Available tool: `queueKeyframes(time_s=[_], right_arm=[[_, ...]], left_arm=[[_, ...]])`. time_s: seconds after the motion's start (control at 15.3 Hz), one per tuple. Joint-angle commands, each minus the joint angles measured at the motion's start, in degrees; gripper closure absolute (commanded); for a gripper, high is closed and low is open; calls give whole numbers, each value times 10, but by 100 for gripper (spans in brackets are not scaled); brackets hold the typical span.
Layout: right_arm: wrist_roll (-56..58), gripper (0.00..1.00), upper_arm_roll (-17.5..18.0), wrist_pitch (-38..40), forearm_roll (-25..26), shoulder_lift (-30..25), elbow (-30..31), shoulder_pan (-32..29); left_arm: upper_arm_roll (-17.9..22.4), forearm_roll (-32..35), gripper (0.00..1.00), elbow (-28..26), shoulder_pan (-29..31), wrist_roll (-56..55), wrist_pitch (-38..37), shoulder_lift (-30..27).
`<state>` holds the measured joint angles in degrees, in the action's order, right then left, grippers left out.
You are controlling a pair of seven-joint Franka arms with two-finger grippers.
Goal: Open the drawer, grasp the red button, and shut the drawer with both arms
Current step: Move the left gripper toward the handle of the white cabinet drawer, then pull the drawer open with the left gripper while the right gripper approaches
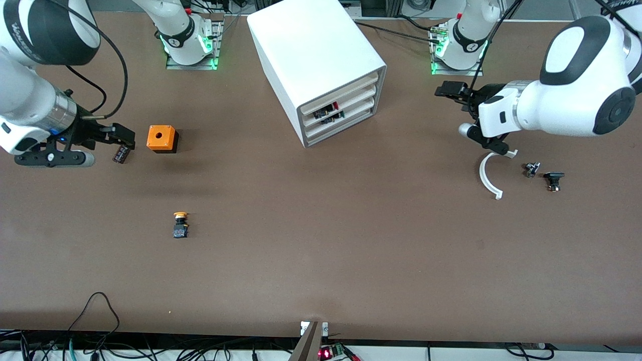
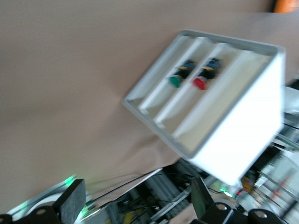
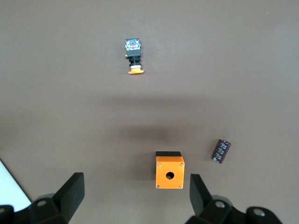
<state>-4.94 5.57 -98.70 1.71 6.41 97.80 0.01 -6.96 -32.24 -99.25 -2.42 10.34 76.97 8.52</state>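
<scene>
- The bench (image 1: 321, 260) is seen carrying the cabinet (image 1: 313, 55) near the arms' bases, with loose parts spread toward both ends.
- Four drawers are stacked in the cabinet's front; one drawer (image 1: 335, 111) holds the button (image 2: 202, 81), its cap red, and the next one a green-capped one (image 2: 176, 80). In the left wrist view the cabinet's front appears open-faced, so the buttons can be seen in it.
- All drawers are judged to be pushed in, or nearly so; no handle is gripped, so the opening step is taken as not yet begun. Grabbing the button and closing the drawer are both left to do.
- The left gripper (image 1: 464, 113) is held in the air toward the left arm's end of the bench, above a white curved piece (image 1: 489, 175), with its jaws apart and nothing between them.
- The right gripper (image 1: 108, 138) is held over the right arm's end of the bench, just beside the orange cube (image 1: 161, 138); its jaws are apart and empty.
- A small dark cylinder (image 3: 222, 150) lies beside the cube, under the right gripper.
- An orange-capped button (image 1: 180, 224) lies on the bench nearer to the front camera than the cube; it is not the one wanted.
- Two small dark parts (image 1: 544, 174) lie beside the curved piece.
</scene>
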Motion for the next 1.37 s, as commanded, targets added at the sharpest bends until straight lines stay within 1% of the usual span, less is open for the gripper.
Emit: queueKeyframes(time_s=[0.0, 0.13, 0.2, 0.26, 0.33, 0.39, 0.46, 0.52, 0.65, 0.79, 0.92, 0.98, 1.18, 1.24, 1.31], right_arm=[[-12, 0, 7, 3, -12, 46, -44, -4], [-37, 0, 7, 3, -13, 86, -84, 4], [-46, 0, 7, 5, -12, 102, -102, 10], [-49, 0, 7, 4, -13, 113, -112, 11], [-52, 0, 7, 3, -13, 126, -119, 12], [-53, 0, 7, 3, -14, 138, -130, 19], [-66, 0, 7, 3, -14, 153, -145, 30], [-83, 0, 7, 4, -14, 166, -160, 38], [-111, 0, 7, 10, -13, 185, -184, 58], [-139, 0, 7, 10, -13, 194, -192, 74], [-165, 0, 6, 10, -12, 198, -197, 92], [-178, 0, 6, 14, -12, 200, -204, 96], [-228, 0, 7, 18, -13, 201, -212, 114], [-254, 0, 7, 20, -13, 205, -220, 129], [-273, 0, 7, 25, -13, 209, -231, 136]], left_arm=[[-1, -84, 0, -77, 12, 112, 71, -8], [-3, -144, 0, -138, 5, 163, 148, -8], [-8, -162, 0, -162, 4, 192, 171, 5], [-14, -169, 0, -181, 5, 247, 200, 24], [-16, -185, 0, -200, 5, 287, 222, 42], [-16, -226, 0, -225, 4, 306, 233, 47], [-27, -267, 0, -257, 2, 311, 249, 46], [-48, -286, 1, -279, 4, 331, 271, 46], [-59, -305, 3, -314, 2, 376, 300, 49], [-64, -334, 5, -335, 2, 391, 298, 52], [-88, -386, 6, -356, 2, 417, 303, 55], [-92, -403, 6, -365, 1, 439, 311, 55], [-95, -416, 9, -384, 1, 470, 311, 68], [-100, -427, 9, -389, 1, 476, 311, 70], [-110, -439, 12, -391, 2, 484, 311, 70]])
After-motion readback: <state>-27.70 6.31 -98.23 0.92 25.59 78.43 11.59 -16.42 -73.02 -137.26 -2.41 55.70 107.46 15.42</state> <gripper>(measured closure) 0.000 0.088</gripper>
